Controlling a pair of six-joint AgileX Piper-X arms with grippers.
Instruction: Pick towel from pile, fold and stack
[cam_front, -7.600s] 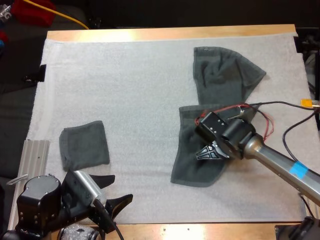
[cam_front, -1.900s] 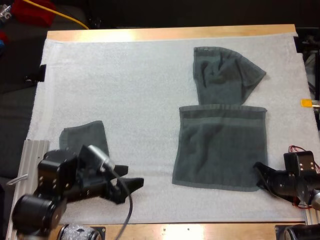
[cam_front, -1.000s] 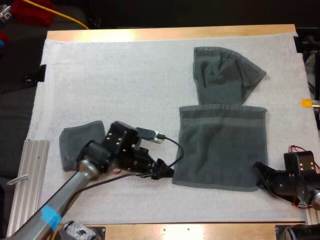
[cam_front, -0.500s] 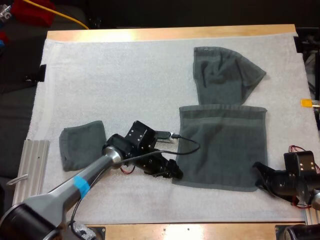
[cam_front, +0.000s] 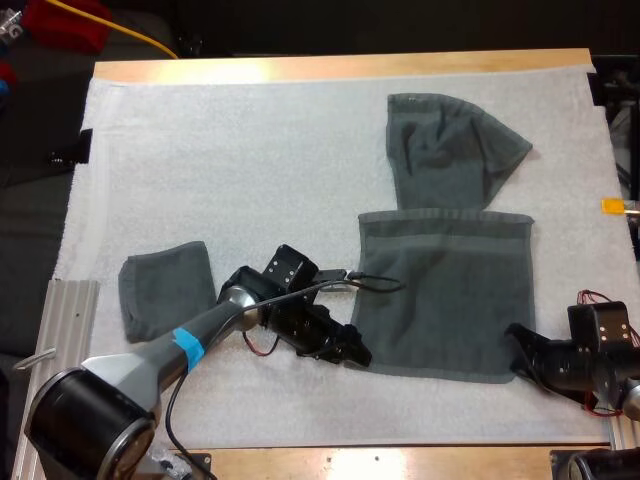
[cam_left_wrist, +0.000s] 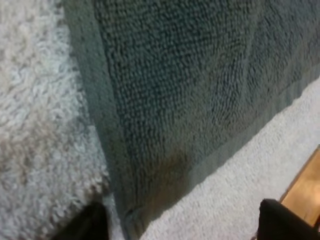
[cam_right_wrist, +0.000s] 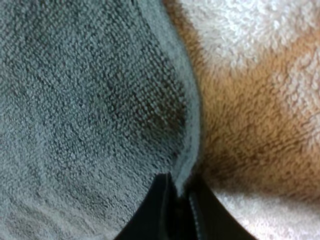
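Observation:
A dark grey-green towel (cam_front: 440, 295) lies spread flat on the white mat, right of centre. My left gripper (cam_front: 357, 352) is low at its near left corner. In the left wrist view that gripper (cam_left_wrist: 182, 225) is open, its fingertips (cam_left_wrist: 85, 225) standing apart on either side of the towel's corner (cam_left_wrist: 150, 130). My right gripper (cam_front: 517, 360) is at the near right corner. In the right wrist view it (cam_right_wrist: 179, 200) is shut, pinching the towel's hem (cam_right_wrist: 187, 135). A crumpled towel (cam_front: 450, 150) lies just beyond the flat one. One folded towel (cam_front: 165, 290) rests at the left.
A metal rail (cam_front: 55, 340) runs along the mat's near left edge. The wooden table edge (cam_front: 340, 68) borders the far side. Open mat (cam_front: 240, 170) stretches between the folded towel and the two towels on the right.
My left arm has reached rightward from beside the folded towel to the flat towel's near left corner. The right gripper has moved to the near right corner.

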